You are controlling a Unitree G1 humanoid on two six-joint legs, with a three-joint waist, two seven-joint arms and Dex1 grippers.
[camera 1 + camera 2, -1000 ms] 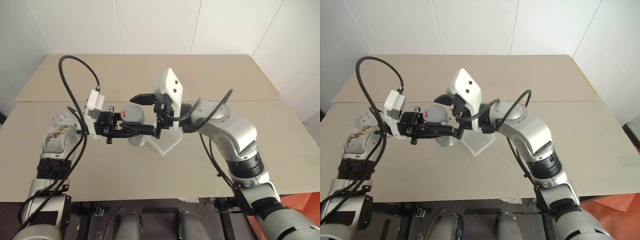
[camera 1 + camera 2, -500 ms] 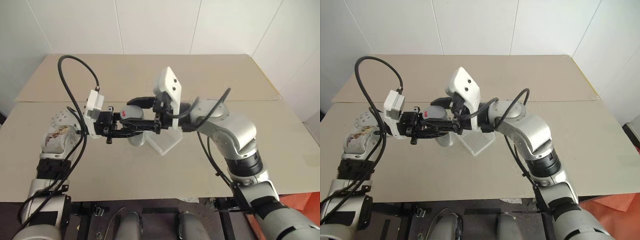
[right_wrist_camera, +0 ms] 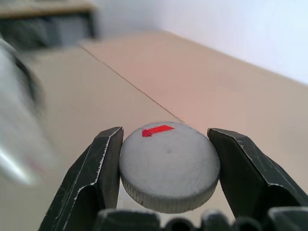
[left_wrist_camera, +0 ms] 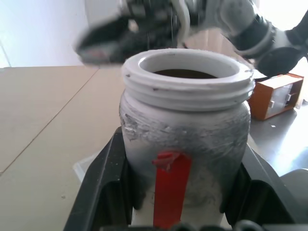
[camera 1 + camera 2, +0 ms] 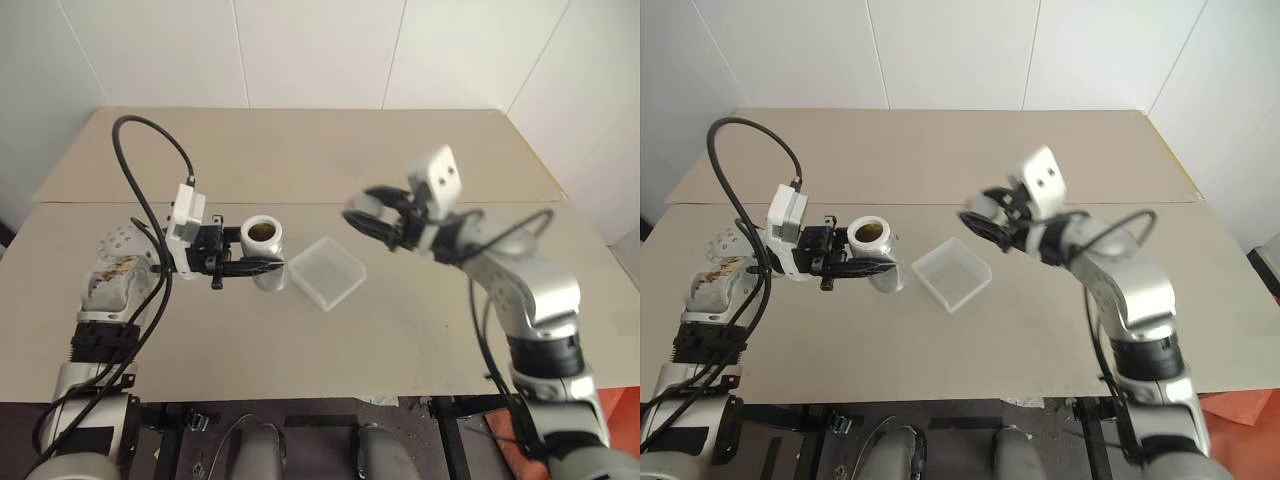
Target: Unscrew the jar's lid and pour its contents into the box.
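Observation:
My left gripper (image 5: 268, 266) is shut on the jar (image 5: 266, 256), a whitish-grey cylinder with a red label mark (image 4: 169, 187), and holds it upright well above the table. The jar's mouth is open and dark brownish contents (image 4: 185, 73) show inside. The lid (image 3: 168, 166), round and grey with a small red mark, sits between the fingers of my right gripper (image 5: 362, 214), which is shut on it and held in the air to the right of the jar. The box (image 5: 326, 272), a clear shallow square tray, lies on the table between the two grippers, beside the jar.
The beige table (image 5: 300, 340) is made of two panels with a seam (image 5: 300, 204) running across behind the jar. White walls stand behind it. An orange box (image 4: 276, 96) sits off the table on the right.
My right gripper shut on the lid, took it off the jar and swung away to the right. The jar now stands open. The left gripper has kept still.

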